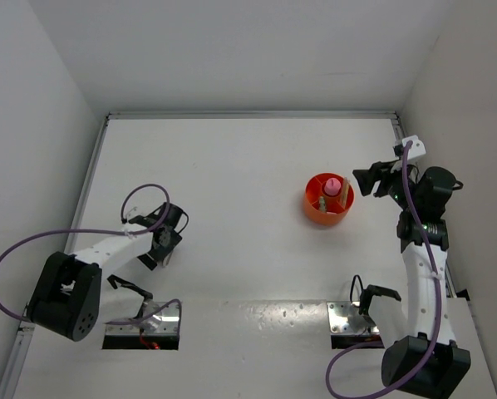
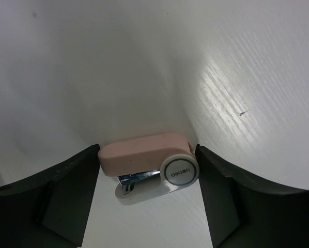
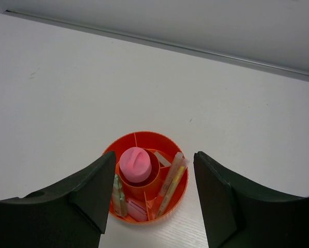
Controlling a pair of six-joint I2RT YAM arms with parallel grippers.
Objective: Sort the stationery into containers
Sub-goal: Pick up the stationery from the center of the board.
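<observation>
A round orange cup [image 1: 328, 199] with inner dividers stands right of the table's middle. In the right wrist view the cup [image 3: 144, 136] holds a pink-capped tube [image 3: 138, 164] in its middle well, a green marker [image 3: 117, 196], a pink marker [image 3: 136, 209] and thin yellow and pink sticks [image 3: 171, 181]. My right gripper [image 1: 369, 181] is open and empty, just right of the cup and above it [image 3: 152, 157]. My left gripper [image 1: 172, 226] is at the left of the table. It [image 2: 147, 155] is closing on a pink stapler [image 2: 139, 150], which lies between the fingers.
White walls enclose the table on three sides. Two metal base plates [image 1: 142, 322] [image 1: 352, 322] sit at the near edge. The stapler is hidden under the left gripper in the top view.
</observation>
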